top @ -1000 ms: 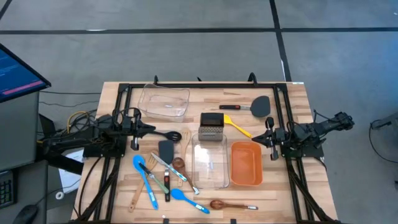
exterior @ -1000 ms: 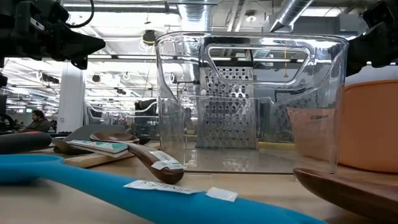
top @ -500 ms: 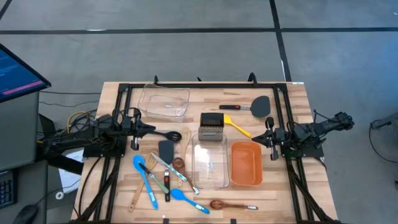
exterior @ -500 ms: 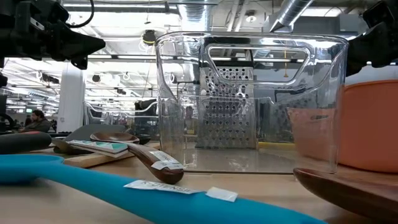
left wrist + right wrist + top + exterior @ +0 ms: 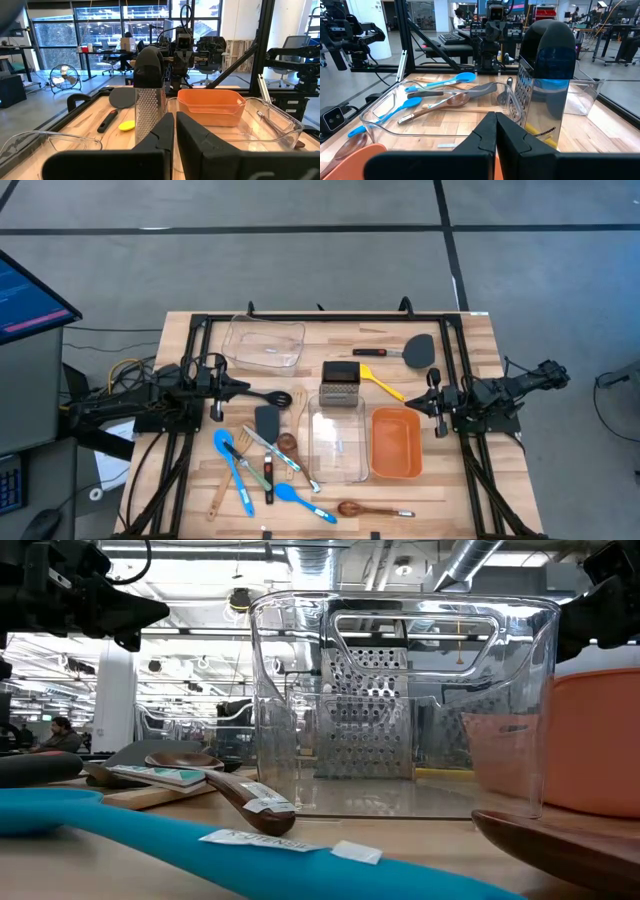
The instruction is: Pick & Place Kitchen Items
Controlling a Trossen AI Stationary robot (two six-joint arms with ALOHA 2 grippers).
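the counter [image 5: 470, 340] is pale wood in planks, matt, with visible grain. the grater [image 5: 340, 384] is shiny perforated steel with a glossy black plastic top. two bins [image 5: 337, 442] are clear, glossy plastic; a third bin [image 5: 396, 444] is smooth orange plastic. the blue spoons [image 5: 238, 470] look like smooth matt plastic with paper labels. a wooden spoon [image 5: 372, 509] is dark and polished. the grippers [image 5: 246, 388] are matt black.

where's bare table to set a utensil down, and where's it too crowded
Bare wood lies between the clear bin and the black turner, and beside the orange bin toward the right gripper. The utensil pile at front-left is crowded.
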